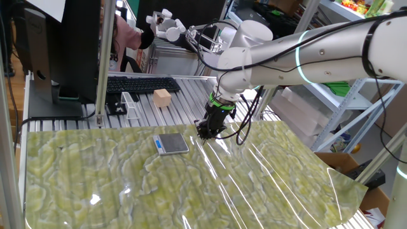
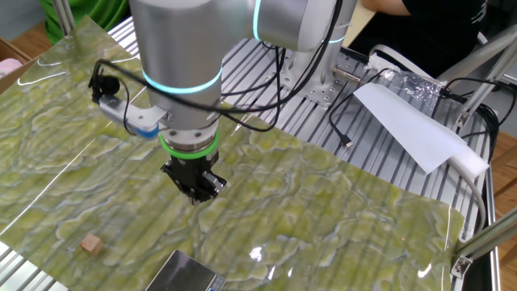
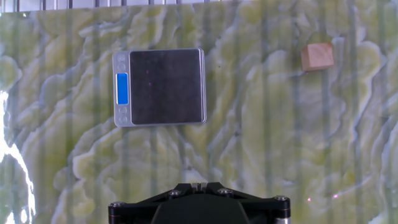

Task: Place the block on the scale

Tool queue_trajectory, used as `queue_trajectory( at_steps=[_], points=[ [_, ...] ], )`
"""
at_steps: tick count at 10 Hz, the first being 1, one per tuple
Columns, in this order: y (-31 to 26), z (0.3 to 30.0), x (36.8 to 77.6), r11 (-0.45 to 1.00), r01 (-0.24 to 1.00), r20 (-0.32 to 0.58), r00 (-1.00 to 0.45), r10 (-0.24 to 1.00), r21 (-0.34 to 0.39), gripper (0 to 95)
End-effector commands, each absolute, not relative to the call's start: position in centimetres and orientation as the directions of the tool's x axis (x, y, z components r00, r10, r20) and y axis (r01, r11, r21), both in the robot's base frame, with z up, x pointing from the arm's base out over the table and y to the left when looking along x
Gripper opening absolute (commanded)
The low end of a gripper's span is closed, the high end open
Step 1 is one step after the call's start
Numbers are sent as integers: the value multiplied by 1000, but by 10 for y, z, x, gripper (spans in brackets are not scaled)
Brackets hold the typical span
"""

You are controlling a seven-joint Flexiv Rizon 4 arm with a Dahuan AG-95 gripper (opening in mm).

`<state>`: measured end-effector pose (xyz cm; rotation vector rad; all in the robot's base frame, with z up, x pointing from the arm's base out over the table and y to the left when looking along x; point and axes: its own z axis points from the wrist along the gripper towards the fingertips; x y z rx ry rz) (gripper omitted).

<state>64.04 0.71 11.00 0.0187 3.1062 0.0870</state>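
Observation:
The block [image 3: 317, 56], a tiny light-brown wooden cube, lies on the green marbled mat at the upper right of the hand view. It also shows in the other fixed view [image 2: 91, 244]. The scale [image 3: 160, 86] lies flat at the upper left of the hand view, with its blue strip on its left side and its dark platform bare. It also shows in one fixed view [image 1: 172, 144] and at the bottom edge of the other fixed view [image 2: 191, 277]. My gripper [image 3: 199, 185] hangs above the mat, apart from both, with its fingers together and nothing in it [image 1: 208, 130] [image 2: 196, 190].
A larger pale wooden block [image 1: 162, 97] stands on the metal slats behind the mat, near a keyboard [image 1: 142, 84] and a small clear stand [image 1: 130, 105]. Cables [image 2: 347, 137] and a white sheet [image 2: 408, 121] lie beyond the mat's far edge.

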Motion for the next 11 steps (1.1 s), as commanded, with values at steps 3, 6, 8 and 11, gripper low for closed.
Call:
queue_trajectory(
  at_steps=[3,6,8,11],
  points=[
    [7,110,639,998,7,-44,-999,10,56,0],
    [7,110,639,998,6,-45,-999,8,56,0],
    [7,110,639,999,1,-46,-999,4,55,0],
    [7,110,639,999,-15,-47,-999,-12,51,0]
  ],
)
